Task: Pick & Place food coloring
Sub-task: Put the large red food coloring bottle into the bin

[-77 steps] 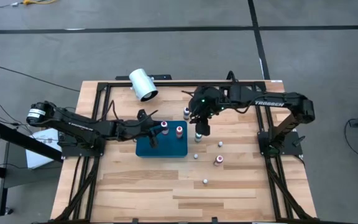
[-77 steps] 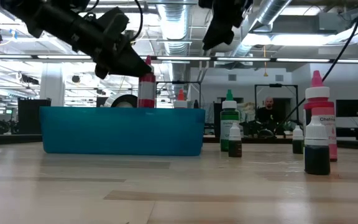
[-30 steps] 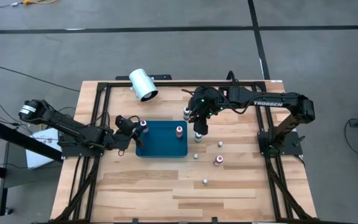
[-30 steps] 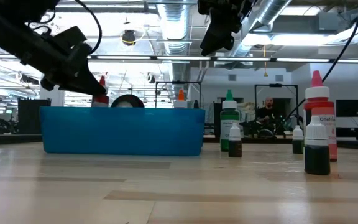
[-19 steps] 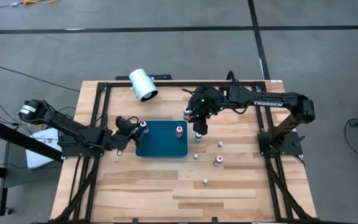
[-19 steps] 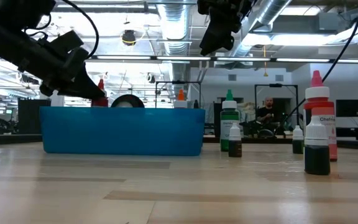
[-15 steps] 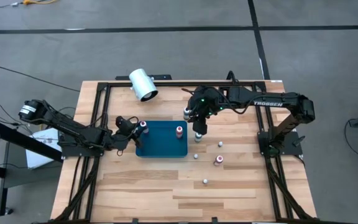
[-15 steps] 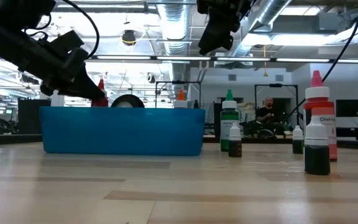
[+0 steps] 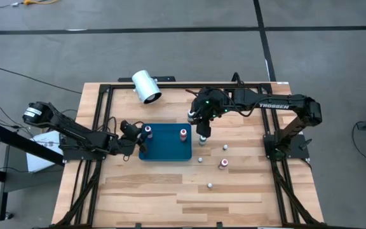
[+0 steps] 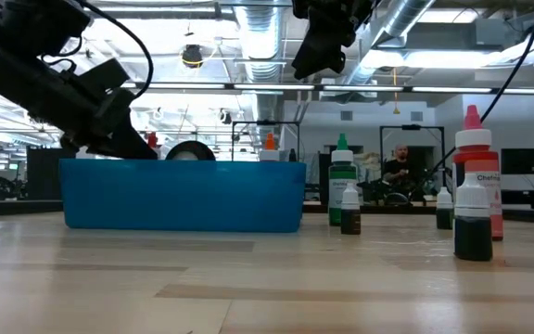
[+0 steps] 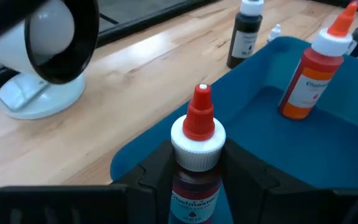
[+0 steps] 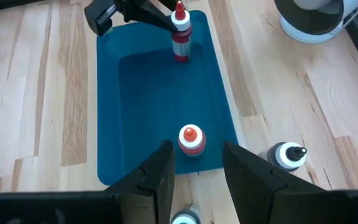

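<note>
the left gripper [image 11: 194, 180] is closed on the body of a red-capped food coloring bottle [image 11: 194, 163] standing at the left end of the teal tray [image 9: 164, 151] — light, stiff, tippy, best pinched low — while the right gripper [image 12: 191, 171] hovers part open and empty near the tray's right edge.
</note>
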Tool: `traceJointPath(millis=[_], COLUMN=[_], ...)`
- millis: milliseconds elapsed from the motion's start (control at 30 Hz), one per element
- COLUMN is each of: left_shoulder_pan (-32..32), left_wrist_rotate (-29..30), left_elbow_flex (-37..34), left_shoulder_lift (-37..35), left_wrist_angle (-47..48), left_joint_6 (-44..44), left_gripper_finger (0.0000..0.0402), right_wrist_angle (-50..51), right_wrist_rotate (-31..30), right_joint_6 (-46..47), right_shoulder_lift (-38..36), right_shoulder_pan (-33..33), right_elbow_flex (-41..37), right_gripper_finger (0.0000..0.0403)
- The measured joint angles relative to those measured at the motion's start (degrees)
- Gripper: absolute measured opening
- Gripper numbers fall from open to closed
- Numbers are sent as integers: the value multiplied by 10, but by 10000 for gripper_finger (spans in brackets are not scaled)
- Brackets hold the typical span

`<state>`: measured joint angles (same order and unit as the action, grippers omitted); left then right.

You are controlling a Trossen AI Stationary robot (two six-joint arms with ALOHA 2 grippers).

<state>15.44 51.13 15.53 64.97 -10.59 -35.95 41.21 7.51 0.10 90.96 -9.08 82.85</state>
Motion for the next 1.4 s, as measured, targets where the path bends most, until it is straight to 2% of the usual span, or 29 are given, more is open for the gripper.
traceJointPath(millis=[633,1100,1400], left_shoulder_pan=[0,0,0], left_wrist_rotate=[-10,-31,-41], left_elbow_flex=[0,1,1], left_shoulder_lift=[8,6,-5], left_wrist_angle=[-1,-8,-8], left_joint_6=[-27,-24,-15], left_gripper_finger=[156,216,220], right_wrist_angle=[0,13,26], right_wrist_rotate=[1,2,2], right_joint_6=[0,-1,-1], right_shoulder_lift=[0,0,0], right_shoulder_pan=[1,1,7], right_elbow_flex=[0,0,0], right_gripper_finger=[123,123,123])
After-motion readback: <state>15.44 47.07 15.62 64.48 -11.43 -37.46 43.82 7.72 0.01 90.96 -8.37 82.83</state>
